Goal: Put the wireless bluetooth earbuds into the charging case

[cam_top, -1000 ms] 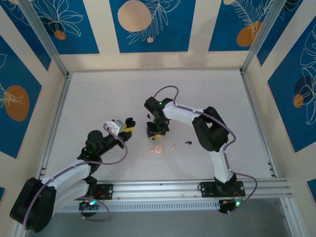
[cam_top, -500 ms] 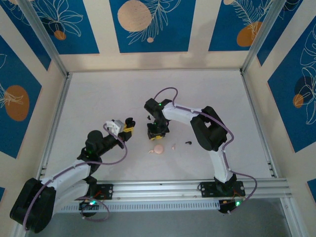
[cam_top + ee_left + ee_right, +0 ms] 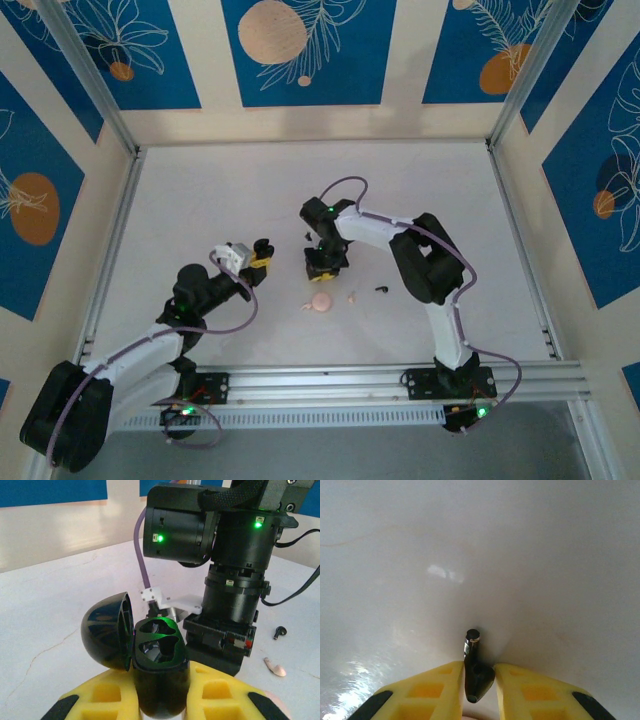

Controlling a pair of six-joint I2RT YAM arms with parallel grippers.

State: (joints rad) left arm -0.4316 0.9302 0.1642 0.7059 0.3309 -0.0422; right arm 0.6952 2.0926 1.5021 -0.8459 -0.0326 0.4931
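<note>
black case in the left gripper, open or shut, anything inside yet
Open and empty: the black case has its lid hinged back to the left, and both earbud wells show bare.

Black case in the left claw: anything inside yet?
No buds. The lid is open, and both moulded wells of the black case are empty and lit green. Its lower half is gripped between the yellow fingers of the left claw.

case (image 3: pixel 155 650) in left tool (image 3: pixel 262 250) | earbud (image 3: pixel 471 645) in right tool (image 3: pixel 479 669) | second case (image 3: pixel 321 301) left of 2 earbuds (image 3: pixel 353 296), on table (image 3: pixel 200 200)
</note>
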